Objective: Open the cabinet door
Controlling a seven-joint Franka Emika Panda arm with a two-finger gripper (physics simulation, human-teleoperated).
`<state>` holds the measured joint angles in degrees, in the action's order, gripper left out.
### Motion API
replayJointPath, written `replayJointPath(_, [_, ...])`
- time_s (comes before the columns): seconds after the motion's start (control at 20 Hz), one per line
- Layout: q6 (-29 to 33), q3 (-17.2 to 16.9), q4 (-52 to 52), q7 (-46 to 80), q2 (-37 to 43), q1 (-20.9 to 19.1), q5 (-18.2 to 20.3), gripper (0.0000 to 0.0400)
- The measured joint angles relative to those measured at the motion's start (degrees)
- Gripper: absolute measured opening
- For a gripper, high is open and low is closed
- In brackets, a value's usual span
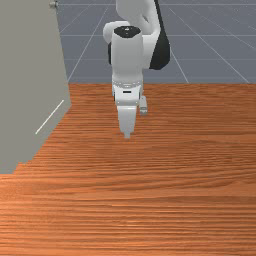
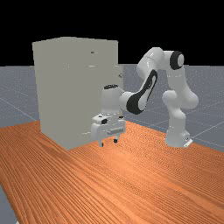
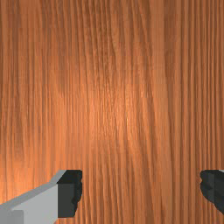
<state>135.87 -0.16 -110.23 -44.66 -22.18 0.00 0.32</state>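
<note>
The gripper [image 2: 108, 143] hangs above the table in the far view, pointing down, in front of the cabinet [image 2: 57, 92]. In the front view the gripper [image 1: 127, 135] is near the middle, to the right of the grey cabinet [image 1: 30, 65] and apart from it. A small knob [image 1: 53, 4] shows at the cabinet's upper edge there. Seen from the wrist, the gripper [image 3: 141, 192] is open, its dark fingertips wide apart with only wood grain below. In the far view, parts of the cabinet's face are hidden behind the hand.
The orange-brown table [image 1: 165, 200] spreads under the hand. The tall cabinet stands along the front view's left. The arm's base [image 2: 177, 138] is on the far view's right.
</note>
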Motion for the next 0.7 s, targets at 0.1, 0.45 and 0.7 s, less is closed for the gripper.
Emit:
replayJointPath(0.1, [-1.51, -1.31, -0.79, 2.38, 0.30, 0.31, -1.26, 0.0400])
replayJointPath(0.45, [-19.22, -5.41, -9.51, 68.17, 18.02, 4.32, 0.46, 0.0035])
replayJointPath(0.7, [-21.86, -6.17, -9.78, 83.63, 19.08, 3.98, 2.93, 0.0003])
